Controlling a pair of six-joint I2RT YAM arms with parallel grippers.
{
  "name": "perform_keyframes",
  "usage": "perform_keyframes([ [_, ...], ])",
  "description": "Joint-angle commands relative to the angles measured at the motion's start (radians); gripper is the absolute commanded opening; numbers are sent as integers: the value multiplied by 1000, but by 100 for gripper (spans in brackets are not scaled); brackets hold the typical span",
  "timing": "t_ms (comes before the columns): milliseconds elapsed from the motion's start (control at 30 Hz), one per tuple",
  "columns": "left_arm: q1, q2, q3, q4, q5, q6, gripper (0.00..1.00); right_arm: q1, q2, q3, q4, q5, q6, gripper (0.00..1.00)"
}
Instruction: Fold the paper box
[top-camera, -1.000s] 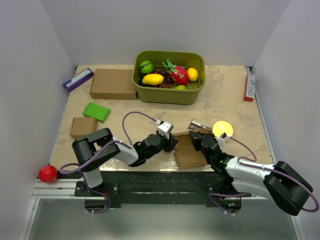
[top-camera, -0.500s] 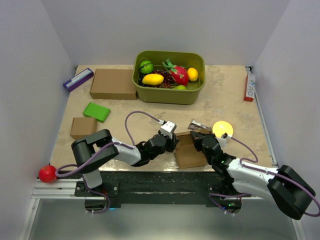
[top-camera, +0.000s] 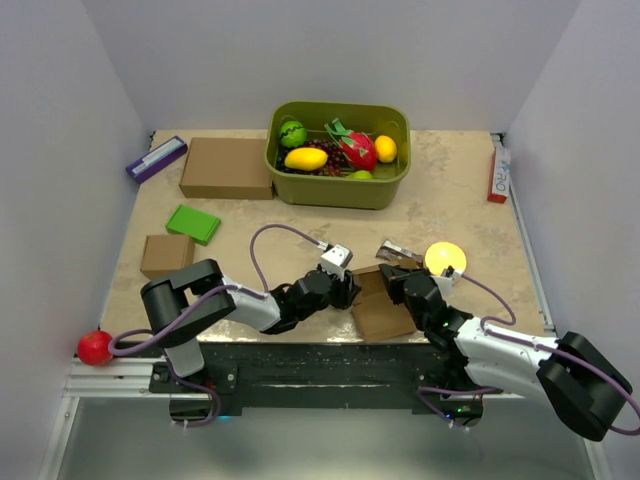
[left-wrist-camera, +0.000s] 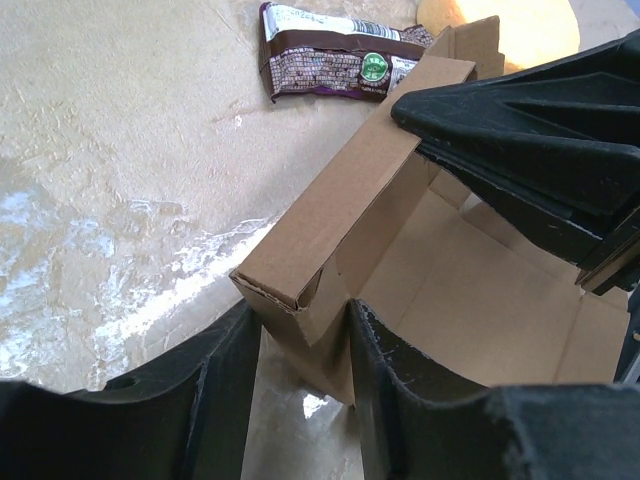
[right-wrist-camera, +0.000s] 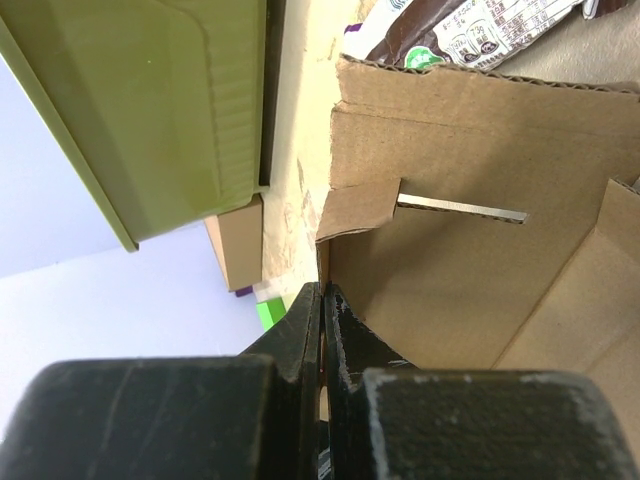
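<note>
The paper box (top-camera: 381, 308), plain brown cardboard with its walls partly raised, lies near the table's front edge between both arms. My left gripper (top-camera: 346, 291) is at its left corner. In the left wrist view the jaws (left-wrist-camera: 302, 316) straddle the folded corner wall of the paper box (left-wrist-camera: 470, 290). The inner finger touches the cardboard and the outer finger stands apart from it, so the gripper is open. My right gripper (top-camera: 397, 283) is over the far wall. In the right wrist view the fingers (right-wrist-camera: 321, 292) are shut on a thin wall edge of the paper box (right-wrist-camera: 450, 260).
A green bin (top-camera: 335, 195) of toy fruit stands at the back. A large brown carton (top-camera: 226, 167), a purple box (top-camera: 156, 158), a green block (top-camera: 193, 223) and a small brown carton (top-camera: 166, 254) lie to the left. A snack wrapper (top-camera: 397, 251) and yellow disc (top-camera: 445, 257) lie just behind the box.
My left gripper's jaws have widened around the corner wall, and the left arm has crept slightly right. The right gripper keeps its grip.
</note>
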Motion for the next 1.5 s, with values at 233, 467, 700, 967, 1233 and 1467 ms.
perform_keyframes([
  [233,-20,-17,-16,13,60,-33,43,13,11,0,-52,-20,-29,0],
  [467,-23,3,-14,4,-1,-8,30,12,-21,15,-70,-26,-61,0],
  [700,-23,-20,-2,-46,-100,107,26,12,-126,24,-145,-44,-89,0],
  [967,-22,-18,-28,10,-41,172,24,13,-232,66,-288,-75,-305,36],
  [1233,1,-21,-14,-33,-43,137,23,12,-380,17,-377,-135,-463,49],
  [1467,29,-14,-5,-36,23,108,23,15,-279,-46,-261,-201,-491,22],
])
